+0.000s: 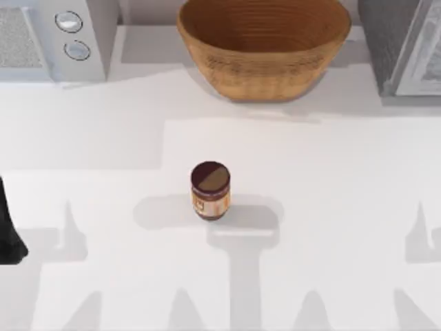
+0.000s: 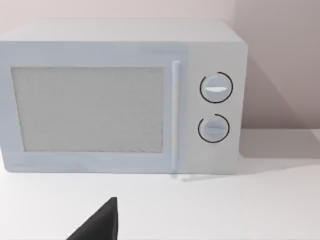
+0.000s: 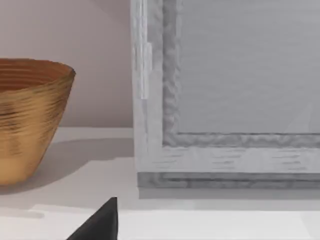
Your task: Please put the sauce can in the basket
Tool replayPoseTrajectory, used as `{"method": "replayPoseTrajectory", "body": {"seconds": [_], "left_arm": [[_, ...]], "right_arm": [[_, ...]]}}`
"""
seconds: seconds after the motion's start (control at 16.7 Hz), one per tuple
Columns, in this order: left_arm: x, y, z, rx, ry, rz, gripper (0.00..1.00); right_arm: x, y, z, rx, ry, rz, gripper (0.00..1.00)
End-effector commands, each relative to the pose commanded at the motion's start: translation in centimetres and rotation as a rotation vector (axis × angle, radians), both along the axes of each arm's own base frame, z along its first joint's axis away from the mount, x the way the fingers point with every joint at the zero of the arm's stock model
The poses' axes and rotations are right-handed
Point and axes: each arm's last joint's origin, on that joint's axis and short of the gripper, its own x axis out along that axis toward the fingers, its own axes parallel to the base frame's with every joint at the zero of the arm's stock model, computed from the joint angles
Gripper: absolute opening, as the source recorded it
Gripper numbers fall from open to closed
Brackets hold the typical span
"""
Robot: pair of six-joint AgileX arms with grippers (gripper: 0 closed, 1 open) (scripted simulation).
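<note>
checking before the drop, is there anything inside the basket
The part of the basket interior that the top view shows holds nothing, only woven coils. Its near inner wall and floor are hidden by the rim. The sauce can stands on the table.

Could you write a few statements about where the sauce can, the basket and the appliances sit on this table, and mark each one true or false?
1. The sauce can stands upright near the middle of the table. True.
2. The sauce can already sits inside the basket. False: it stands on the table, well apart from the basket, which is at the back.
3. The microwave sits at the back left of the table. True.
4. The microwave has a single dial. False: the left wrist view shows two round dials, one above the other.
5. A gripper is clamped on the sauce can. False: nothing touches the can.
</note>
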Motion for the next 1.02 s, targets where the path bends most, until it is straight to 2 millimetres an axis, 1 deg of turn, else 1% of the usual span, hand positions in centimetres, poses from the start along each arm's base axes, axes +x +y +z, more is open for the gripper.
{"method": "replayPoseTrajectory", "body": {"seconds": [0.24,0.42,0.54,0.66,0.78,0.9,1.02], "left_arm": [[0.1,-0.1,0.3,0.0,-0.002,-0.021,1.0],[0.6,-0.4,1.2,-0.001,-0.005,-0.097,1.0],[1.4,-0.7,2.2,-0.002,-0.004,-0.172,1.0],[2.6,-1.0,3.2,-0.002,-0.001,-0.26,1.0],[4.3,-1.4,4.0,-0.003,0.004,-0.36,1.0],[6.4,-1.8,4.6,-0.004,0.009,-0.468,1.0],[9.0,-2.3,4.6,-0.005,0.013,-0.584,1.0]], "right_arm": [[0.0,0.0,0.0,0.0,0.0,0.0,1.0],[0.0,0.0,0.0,0.0,0.0,0.0,1.0],[0.0,0.0,0.0,0.0,0.0,0.0,1.0],[0.0,0.0,0.0,0.0,0.0,0.0,1.0],[0.0,0.0,0.0,0.0,0.0,0.0,1.0],[0.0,0.0,0.0,0.0,0.0,0.0,1.0],[0.0,0.0,0.0,0.0,0.0,0.0,1.0]]}}
